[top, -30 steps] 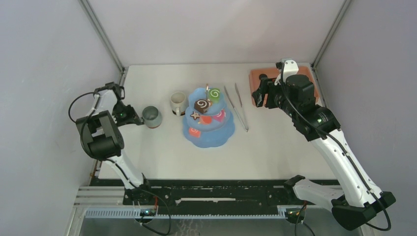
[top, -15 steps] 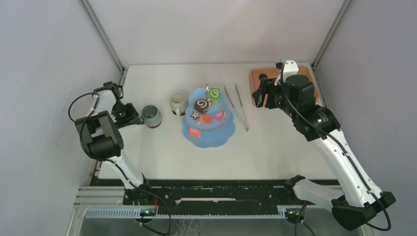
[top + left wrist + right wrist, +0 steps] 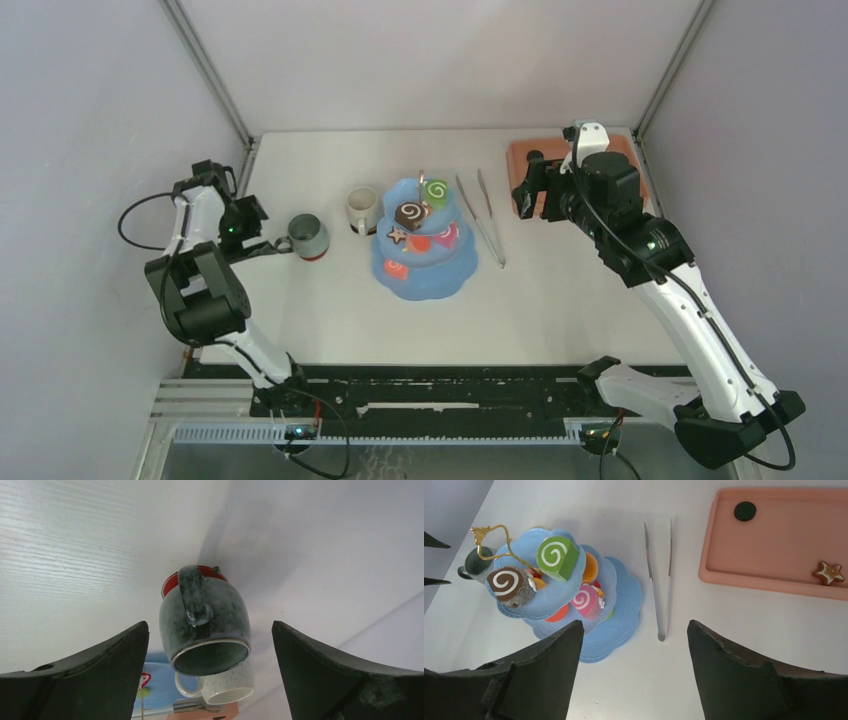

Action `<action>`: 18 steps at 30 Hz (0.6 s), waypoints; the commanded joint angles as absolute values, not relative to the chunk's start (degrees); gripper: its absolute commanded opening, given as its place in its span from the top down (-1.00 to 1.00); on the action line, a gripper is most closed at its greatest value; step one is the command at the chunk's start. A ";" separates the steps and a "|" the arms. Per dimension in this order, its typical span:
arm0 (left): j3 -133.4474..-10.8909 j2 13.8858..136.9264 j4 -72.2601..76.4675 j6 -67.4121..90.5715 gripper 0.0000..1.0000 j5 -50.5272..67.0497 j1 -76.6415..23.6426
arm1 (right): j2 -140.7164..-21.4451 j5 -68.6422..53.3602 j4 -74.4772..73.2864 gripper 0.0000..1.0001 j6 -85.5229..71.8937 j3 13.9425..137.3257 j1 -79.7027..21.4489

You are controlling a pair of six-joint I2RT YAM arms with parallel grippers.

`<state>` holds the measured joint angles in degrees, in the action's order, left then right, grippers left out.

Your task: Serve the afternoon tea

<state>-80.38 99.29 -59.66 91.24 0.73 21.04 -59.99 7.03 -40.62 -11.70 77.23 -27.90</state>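
The light blue three-tier cake stand (image 3: 424, 262) stands mid-table with swirl rolls (image 3: 557, 555) and other toy pastries on its tiers. A grey-green mug (image 3: 308, 237) stands upright left of it, its handle (image 3: 193, 596) turned toward my left gripper (image 3: 270, 243). That gripper is open, both fingers clear of the mug. A white mug (image 3: 362, 208) sits between the grey-green mug and the stand. My right gripper (image 3: 527, 197) hovers open and empty over the table between the tongs (image 3: 659, 580) and the tray, high above the cake stand (image 3: 616, 625).
Long metal tongs (image 3: 482, 215) lie right of the stand. The salmon-pink tray (image 3: 774, 540) at the back right holds a star cookie (image 3: 829, 573) and a small black disc (image 3: 745, 511); my right arm covers much of it from above. Walls close in on three sides.
My left gripper has opened, let go of the grey-green mug's handle, and drawn back a little to the left. The mug stays put. The right arm has hardly moved.
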 commanded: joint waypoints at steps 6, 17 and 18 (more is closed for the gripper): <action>-81.27 91.15 -59.24 67.59 -0.99 -0.49 23.54 | -65.46 13.75 -48.63 -0.74 -14.01 86.72 -26.69; -79.99 68.46 -45.43 36.36 -0.98 1.76 19.09 | -68.18 5.17 -55.39 -0.92 -20.10 89.42 -13.87; -80.97 66.89 -45.83 33.07 -0.99 0.74 16.85 | -67.78 3.57 -55.00 -0.92 -20.63 89.35 -13.18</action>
<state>-80.18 75.26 -52.18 50.50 0.14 21.96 -68.75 9.45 -54.19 -16.99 86.50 -16.43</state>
